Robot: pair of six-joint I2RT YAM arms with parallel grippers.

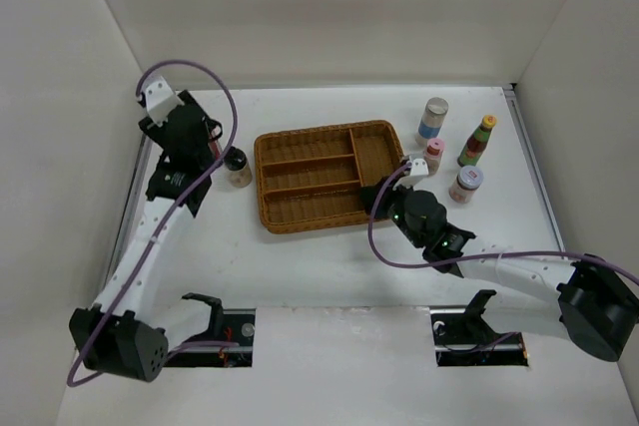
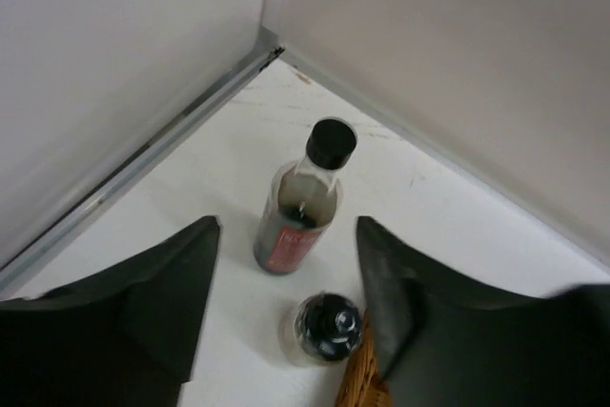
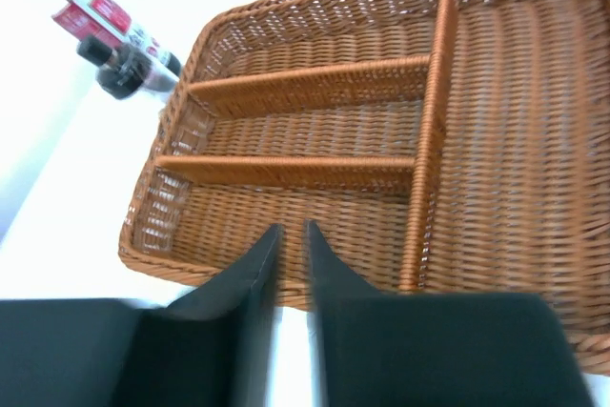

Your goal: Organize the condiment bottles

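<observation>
From above, none of the six bottles is in the wicker tray (image 1: 329,175), so I judge the sorting to be at its first pick. The left gripper (image 1: 203,142) sits at the tray's left end, over the tall black-capped bottle, which it mostly hides here. The short black-capped jar (image 1: 237,165) stands just beside the tray's edge. Right of the tray stand the blue-labelled bottle (image 1: 432,118), the green-and-yellow-capped bottle (image 1: 478,141), the pink-capped bottle (image 1: 433,154) and the squat pale-lidded jar (image 1: 465,184). The right gripper (image 1: 411,169) lies just beside the pink-capped one. The left wrist view shows what the overhead one cannot: the jaws are wide open and hold nothing. The tall bottle (image 2: 300,207) stands upright on the tabletop (image 2: 238,150) in the centre of the frame, level with the fingertips and beyond them. The short jar sits lower in the frame, close to the right finger (image 2: 400,302). The next move probably calls for advancing to the tall bottle and closing on it without knocking the jar. In the right wrist view the jaws are nearly closed, only a slit between them, and empty. They hang over the tray's near rim, above its empty compartments, and the two black-capped bottles show at upper left.
</observation>
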